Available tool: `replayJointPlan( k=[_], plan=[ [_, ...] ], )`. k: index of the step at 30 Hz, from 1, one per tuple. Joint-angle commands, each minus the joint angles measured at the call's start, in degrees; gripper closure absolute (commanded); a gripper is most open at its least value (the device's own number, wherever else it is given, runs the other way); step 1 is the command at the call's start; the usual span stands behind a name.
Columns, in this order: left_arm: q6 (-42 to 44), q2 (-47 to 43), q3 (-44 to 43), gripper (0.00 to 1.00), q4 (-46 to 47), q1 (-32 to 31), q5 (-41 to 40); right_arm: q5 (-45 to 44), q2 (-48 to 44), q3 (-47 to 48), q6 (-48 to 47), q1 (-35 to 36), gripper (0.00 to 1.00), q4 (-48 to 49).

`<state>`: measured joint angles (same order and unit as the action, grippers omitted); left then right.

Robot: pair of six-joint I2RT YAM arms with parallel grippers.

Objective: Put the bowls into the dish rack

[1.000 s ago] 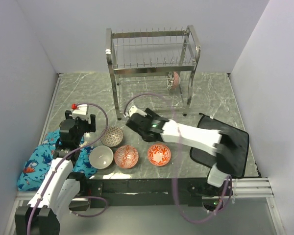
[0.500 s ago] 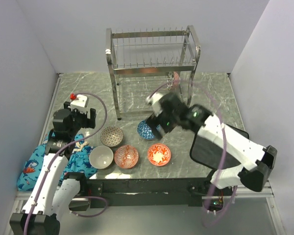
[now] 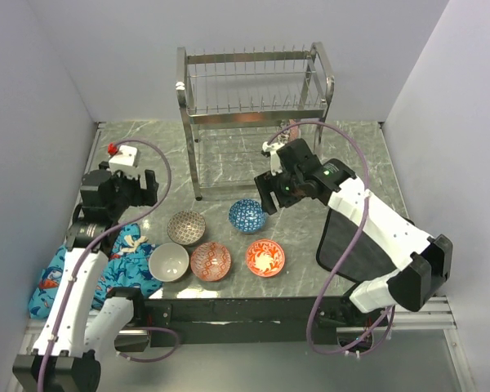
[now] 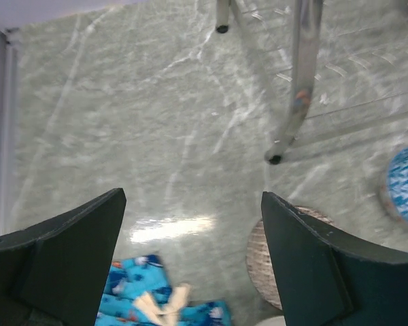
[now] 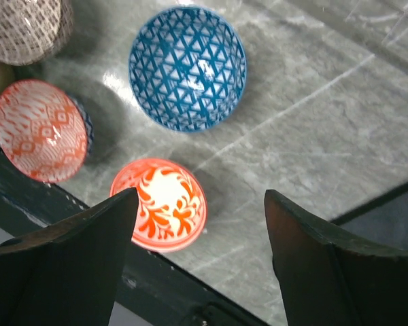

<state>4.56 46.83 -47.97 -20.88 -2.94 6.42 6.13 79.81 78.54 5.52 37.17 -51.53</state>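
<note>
Bowl colours by the black right pincer [image 5: 201,202]
Blue lattice bowl [image 5: 187,68] is ahead of it; red-orange swirl bowl [image 5: 158,204] under it; pinkish-red diamond-patterned bowl [image 5: 42,130] aside.

Both arms wore white shells over black joints and black bases. The left arm [image 3: 75,287] carried a small white box [image 3: 131,157] tipped with a red knob [image 3: 112,149] at its wrist; the right arm [image 3: 374,220] ended in a bulky black wrist. A lilac cable [image 3: 168,173] looped along each. The fingers [image 4: 68,251] were dark, flat, wedge-shaped blades.
</note>
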Motion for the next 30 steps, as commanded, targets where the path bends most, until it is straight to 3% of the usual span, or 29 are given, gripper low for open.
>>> replayJointPlan(
  k=[1, 2, 7, 12, 22, 30],
  plan=[
    [-10.4, -4.3, 5.1, 0.12, 2.1, 1.1, 3.2, -0.8, 1.0, 1.4, 4.3, -0.4, 0.19, 2.6],
    [-11.3, -5.4, 5.9, 0.01, 2.5, 2.4, 4.5, -0.7, 1.4, 0.7, 4.9, -0.4, 0.2, 2.9],
    [-11.0, -7.0, 7.8, 0.01, 1.6, 8.6, 3.3, -1.2, 5.1, -4.0, 6.1, -1.0, 0.34, 3.5],
    [-12.0, -7.0, 6.5, 0.01, -0.6, 17.4, 3.6, -1.2, 10.9, -1.2, 4.2, -1.0, 0.33, 4.2],
    [-11.8, -6.9, 6.4, 0.01, -2.6, 21.1, 6.4, 0.1, 21.5, 4.4, 4.7, -1.1, 0.32, 3.8],
    [-13.0, -9.5, 6.6, 0.01, -4.4, 22.6, 7.4, 0.7, 25.1, 5.4, 5.6, -1.4, 0.39, 4.1]
  ],
)
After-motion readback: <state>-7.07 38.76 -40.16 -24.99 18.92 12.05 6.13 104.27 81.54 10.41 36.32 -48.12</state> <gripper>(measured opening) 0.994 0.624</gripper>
